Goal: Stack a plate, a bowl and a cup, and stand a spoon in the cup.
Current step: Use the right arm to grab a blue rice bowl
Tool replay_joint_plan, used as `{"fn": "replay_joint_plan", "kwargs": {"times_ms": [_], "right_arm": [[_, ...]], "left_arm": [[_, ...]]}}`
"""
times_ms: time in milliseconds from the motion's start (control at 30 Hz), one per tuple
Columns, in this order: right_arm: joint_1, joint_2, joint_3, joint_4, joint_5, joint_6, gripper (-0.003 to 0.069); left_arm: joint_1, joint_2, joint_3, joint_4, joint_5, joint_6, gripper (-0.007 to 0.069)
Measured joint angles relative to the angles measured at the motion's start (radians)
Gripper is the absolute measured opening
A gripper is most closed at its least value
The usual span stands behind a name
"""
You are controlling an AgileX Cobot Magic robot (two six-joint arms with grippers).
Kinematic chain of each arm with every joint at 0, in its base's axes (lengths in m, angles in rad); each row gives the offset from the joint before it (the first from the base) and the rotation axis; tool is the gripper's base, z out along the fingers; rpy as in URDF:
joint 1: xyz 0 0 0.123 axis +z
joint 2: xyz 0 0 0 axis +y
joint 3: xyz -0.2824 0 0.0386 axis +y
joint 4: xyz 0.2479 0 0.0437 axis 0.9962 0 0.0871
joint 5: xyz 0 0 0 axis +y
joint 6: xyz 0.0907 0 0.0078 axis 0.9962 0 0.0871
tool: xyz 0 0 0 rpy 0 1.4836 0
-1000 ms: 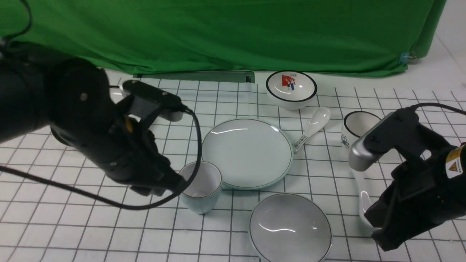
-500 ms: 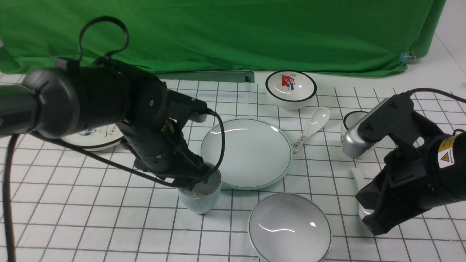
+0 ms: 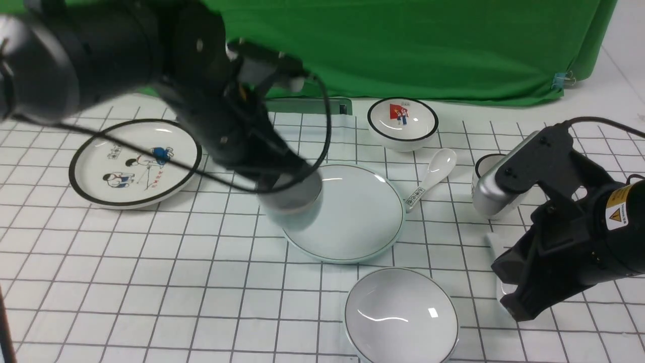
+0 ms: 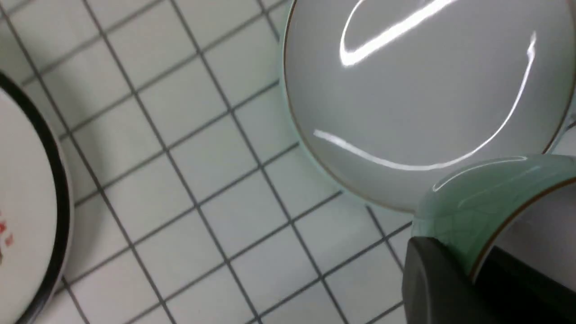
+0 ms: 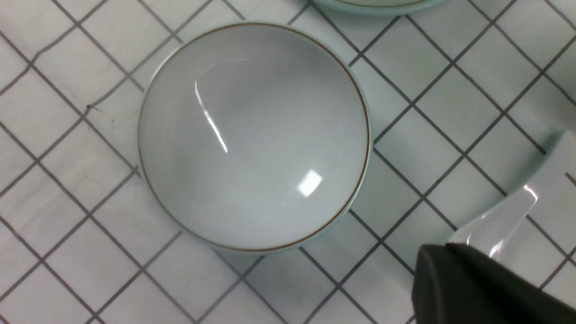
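Glossy smooth-glazed ceramic cup point(image 4: 477, 193) in the left claw point(image 4: 477, 270), its fingers point(image 4: 432, 279) matt black plastic, shiny smooth glazed plate point(image 4: 418, 90) beneath, glossy bowl point(image 5: 252, 135) and white ceramic spoon point(image 5: 508, 225) beside the right claw point(image 3: 514, 302)

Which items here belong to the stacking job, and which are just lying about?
Job: pale blue-green plain plate; pale blue-green plain bowl; pale blue-green handleless cup; plain white ceramic spoon.
Lying about: white cartoon plate with black rim; black-rimmed white picture bowl; white spoon with patterned handle; black-rimmed white cup.
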Motion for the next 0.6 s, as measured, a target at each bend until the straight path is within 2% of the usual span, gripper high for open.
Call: {"fn": "replay_joint_plan", "kwargs": {"times_ms": [167,367,600], "right_arm": [[0.0,0.0,0.0,-0.002,0.022,0.001,0.002],[0.0,0.002,0.0,-0.002,0.06,0.008,0.002],[0.0,0.068,-0.001,0.001,0.061,0.03,0.0022]], "left_arm": [[0.0,0.043,-0.06,-0.015,0.054,0.02,-0.0007],[0.0,0.054,-0.058,-0.012,0.188,0.032,-0.0007],[0.0,-0.001,0.125,-0.011,0.17,0.033,-0.0007]]}}
